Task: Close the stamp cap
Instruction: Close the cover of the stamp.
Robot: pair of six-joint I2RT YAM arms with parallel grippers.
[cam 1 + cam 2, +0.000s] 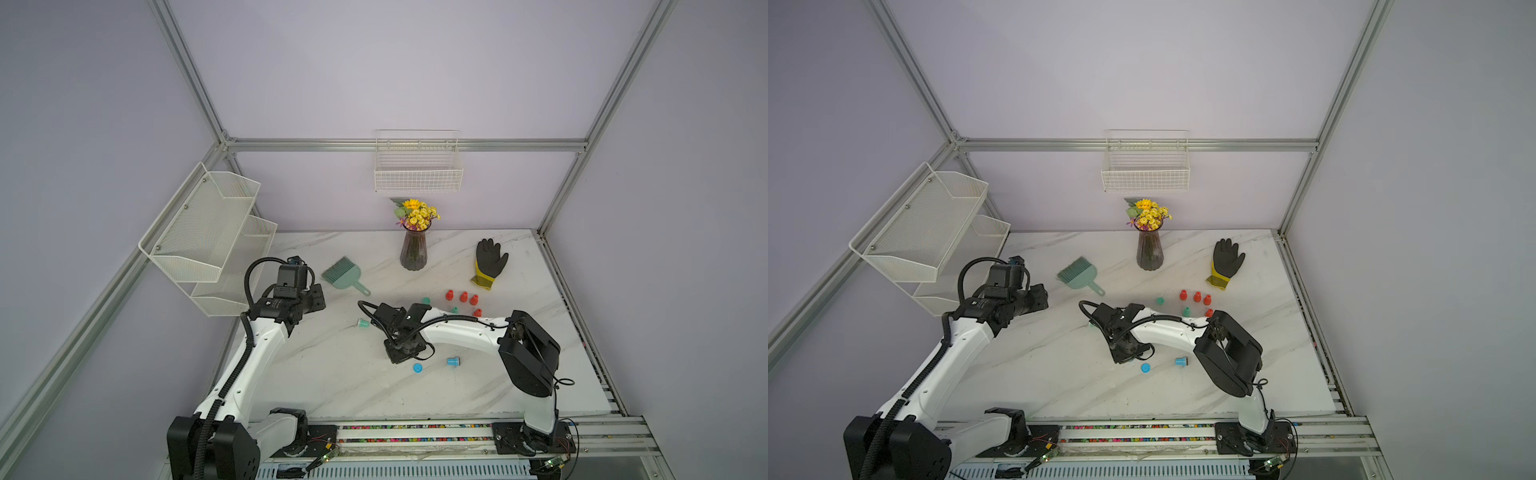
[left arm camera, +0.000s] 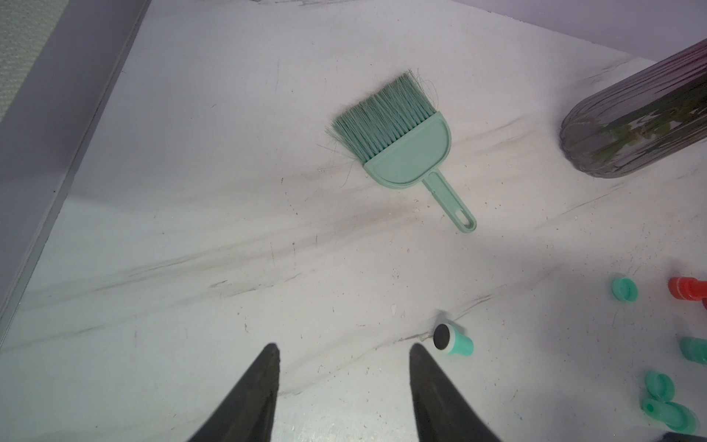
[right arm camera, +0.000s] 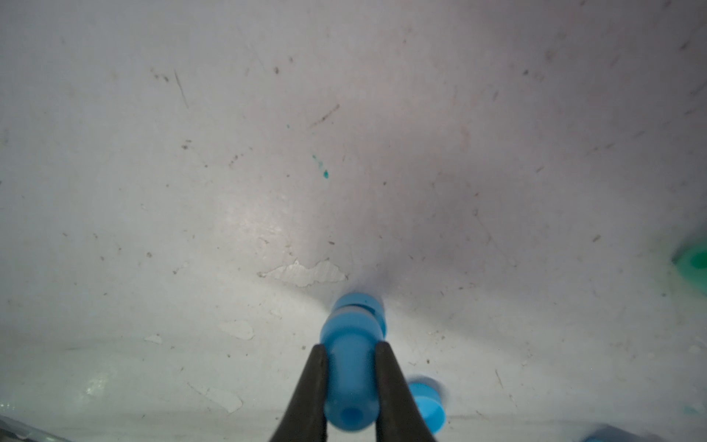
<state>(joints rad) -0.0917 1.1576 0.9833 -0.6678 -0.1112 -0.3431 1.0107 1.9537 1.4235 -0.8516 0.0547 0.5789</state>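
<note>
My right gripper (image 3: pixel 352 348) is shut on a blue stamp (image 3: pixel 352 379), gripping its narrow handle and holding it upright over the table. The stamp's lower end meets a blue cap (image 3: pixel 357 302), with a thin dark seam between the two. A second blue cap (image 3: pixel 426 402) lies loose beside it and shows in both top views (image 1: pixel 417 368). Another blue stamp (image 1: pixel 453 361) lies on its side nearby. My left gripper (image 2: pixel 344 348) hangs open and empty at the left, close to a teal stamp (image 2: pixel 453 342) lying on its side.
A green hand brush (image 1: pixel 343 274), a vase of flowers (image 1: pixel 413 249) and a black and yellow glove (image 1: pixel 488 264) sit at the back. Several red stamps (image 1: pixel 461 297) and teal caps (image 2: pixel 623 289) stand right of centre. Wire racks hang on the left (image 1: pixel 208 232) and back (image 1: pixel 417 166) walls.
</note>
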